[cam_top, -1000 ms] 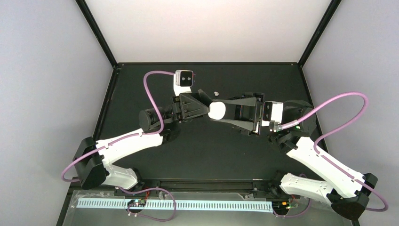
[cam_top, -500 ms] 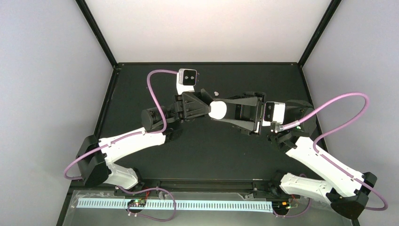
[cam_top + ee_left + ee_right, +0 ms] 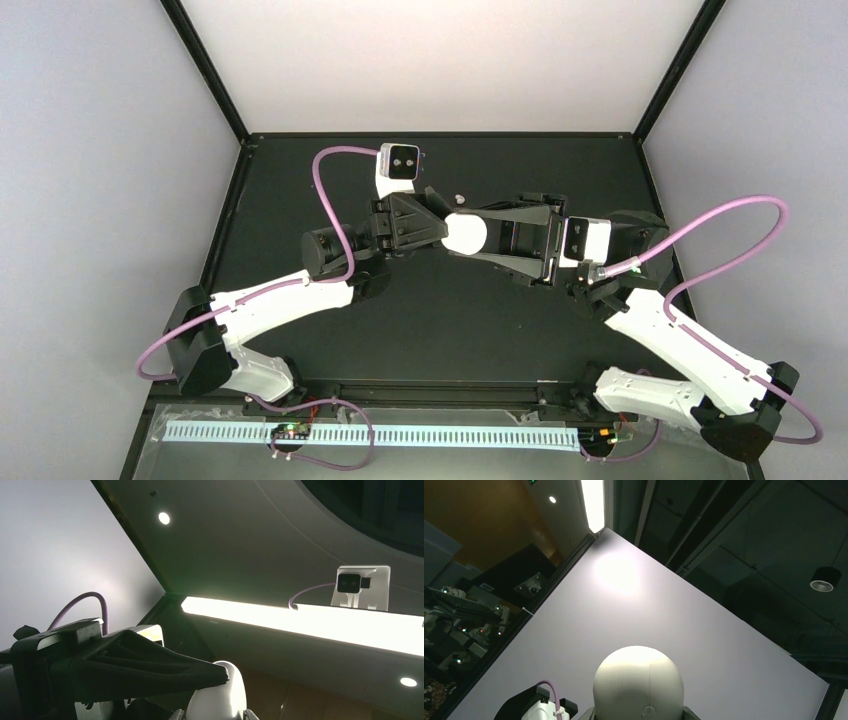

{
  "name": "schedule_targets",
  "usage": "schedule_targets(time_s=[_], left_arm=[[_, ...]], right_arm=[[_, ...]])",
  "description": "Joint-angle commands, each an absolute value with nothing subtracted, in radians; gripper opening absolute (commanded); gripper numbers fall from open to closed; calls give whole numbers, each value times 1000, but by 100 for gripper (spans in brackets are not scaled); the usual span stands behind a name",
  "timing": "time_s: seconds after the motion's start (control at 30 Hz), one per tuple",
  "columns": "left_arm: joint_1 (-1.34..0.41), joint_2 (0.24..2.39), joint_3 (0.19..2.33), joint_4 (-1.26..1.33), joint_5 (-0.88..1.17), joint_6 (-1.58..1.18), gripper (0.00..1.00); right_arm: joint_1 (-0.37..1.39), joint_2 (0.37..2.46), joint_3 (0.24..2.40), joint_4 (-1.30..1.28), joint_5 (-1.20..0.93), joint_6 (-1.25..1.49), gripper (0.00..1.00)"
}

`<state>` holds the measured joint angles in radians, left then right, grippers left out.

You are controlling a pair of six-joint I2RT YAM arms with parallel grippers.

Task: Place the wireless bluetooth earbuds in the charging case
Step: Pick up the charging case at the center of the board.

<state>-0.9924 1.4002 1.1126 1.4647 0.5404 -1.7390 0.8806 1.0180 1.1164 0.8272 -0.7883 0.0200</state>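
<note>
Since a second ago, your left arm has carried its wrist a little toward the far edge and rightward. That brings the left gripper (image 3: 444, 216) up against the charging case (image 3: 465, 233), which has hardly shifted.

You have that white, egg-shaped case pinched at the tips of the right gripper (image 3: 480, 235), whose jaws stand partly apart, closed on its sides. In the right wrist view a thin seam runs down its dome (image 3: 638, 680) to a small round mark; any lettering is too small to read.

The case hangs above the middle of the surface (image 3: 440, 330), somewhat toward the far edge. You cannot tell how far your left gripper is closed, or whether it grips anything.

One tiny white earbud (image 3: 458, 198) lies on the surface just beyond the left gripper, toward the far edge.
</note>
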Motion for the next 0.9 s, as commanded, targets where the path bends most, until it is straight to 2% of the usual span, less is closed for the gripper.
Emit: schedule_targets(time_s=[0.0,0.23,0.87], left_arm=[[-1006,1358,1172,1632,507,-1729,17],[-1004,1346,1172,1632,461,-1691,2],[-961,1288,1054,1631,337,-1587,2]], right_arm=[[878,1032,1130,825,-773,-7,22],[877,1020,1128,795,-759,-25,27],[877,963,1084,614,-633,-146,58]])
